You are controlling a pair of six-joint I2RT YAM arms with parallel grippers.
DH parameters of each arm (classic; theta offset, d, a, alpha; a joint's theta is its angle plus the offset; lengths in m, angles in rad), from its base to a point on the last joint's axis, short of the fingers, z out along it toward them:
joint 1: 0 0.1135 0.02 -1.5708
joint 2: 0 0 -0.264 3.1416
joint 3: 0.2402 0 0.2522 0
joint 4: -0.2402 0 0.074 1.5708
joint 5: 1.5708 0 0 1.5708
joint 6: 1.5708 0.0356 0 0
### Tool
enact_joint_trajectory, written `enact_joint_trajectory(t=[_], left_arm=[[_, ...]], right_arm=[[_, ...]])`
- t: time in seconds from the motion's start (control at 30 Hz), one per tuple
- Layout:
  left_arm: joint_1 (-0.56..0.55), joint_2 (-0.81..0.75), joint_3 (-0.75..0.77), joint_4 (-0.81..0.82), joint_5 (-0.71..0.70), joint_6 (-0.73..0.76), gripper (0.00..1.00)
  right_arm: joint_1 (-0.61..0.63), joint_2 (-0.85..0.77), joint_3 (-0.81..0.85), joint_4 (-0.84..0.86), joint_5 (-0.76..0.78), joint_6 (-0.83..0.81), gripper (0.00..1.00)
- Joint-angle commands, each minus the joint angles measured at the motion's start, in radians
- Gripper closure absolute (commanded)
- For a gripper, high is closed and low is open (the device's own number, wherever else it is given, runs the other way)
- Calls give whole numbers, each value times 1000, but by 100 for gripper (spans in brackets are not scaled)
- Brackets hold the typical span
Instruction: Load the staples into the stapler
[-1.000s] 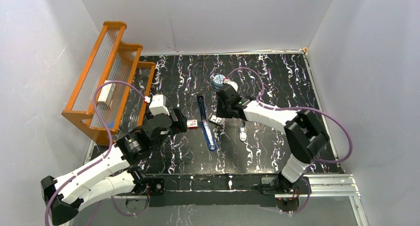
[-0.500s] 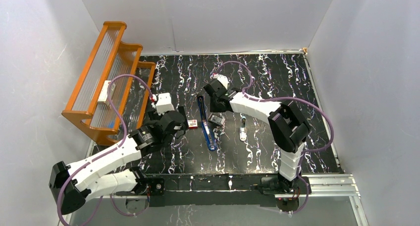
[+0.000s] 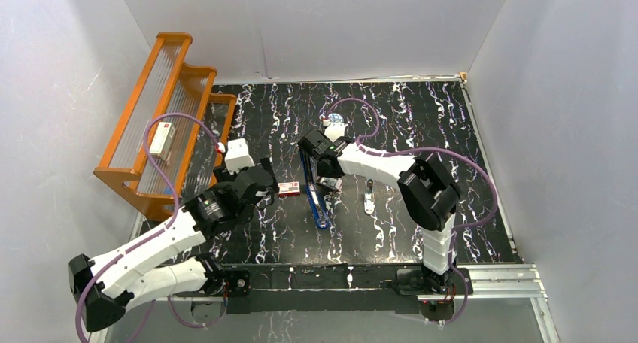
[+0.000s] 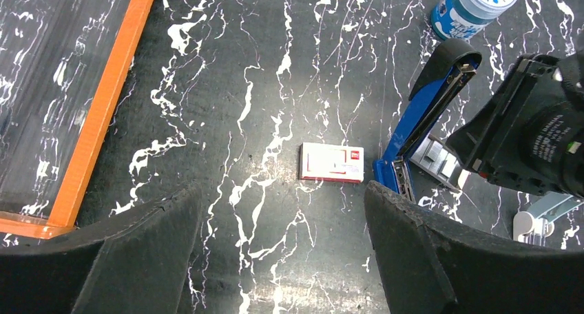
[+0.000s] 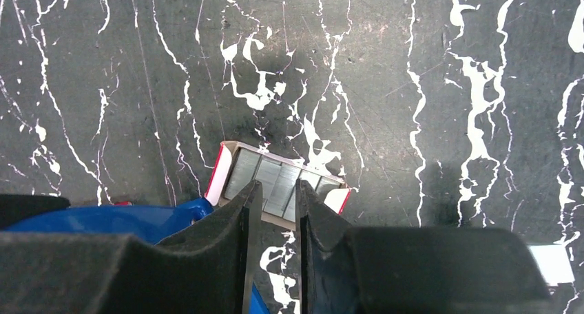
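Note:
The blue stapler (image 3: 314, 192) lies open on the black marbled table; it also shows in the left wrist view (image 4: 421, 124) and at the lower left of the right wrist view (image 5: 103, 217). The red-and-white staple box sleeve (image 3: 289, 189) lies flat just left of it (image 4: 332, 162). Its pale tray of silvery staples (image 3: 329, 183) lies right of the stapler (image 5: 279, 183) (image 4: 435, 157). My right gripper (image 5: 273, 193) hangs over the tray's near edge, jaws a narrow gap apart, nothing seen between them. My left gripper (image 4: 282, 248) is wide open and empty, short of the sleeve.
An orange stepped rack (image 3: 162, 117) at the left holds a longer white box (image 3: 160, 140). A blue-and-white bottle (image 3: 333, 120) stands behind the stapler (image 4: 474, 4). A small white and light-blue tool (image 3: 369, 196) lies right of the tray.
My right gripper has turned and shifted a little above the tray. My left gripper has drawn back a little from the sleeve. The stapler and tray have not moved.

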Motion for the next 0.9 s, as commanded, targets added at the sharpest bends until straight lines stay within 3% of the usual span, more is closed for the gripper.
enact_joint_trajectory(t=[0.0, 0.87], left_arm=[[8, -40, 4, -29, -65, -25, 15], [8, -24, 1, -31, -63, -31, 14]], right_arm=[[-3, 33, 52, -9, 21, 51, 68], [-3, 102, 72, 7, -14, 60, 64]])
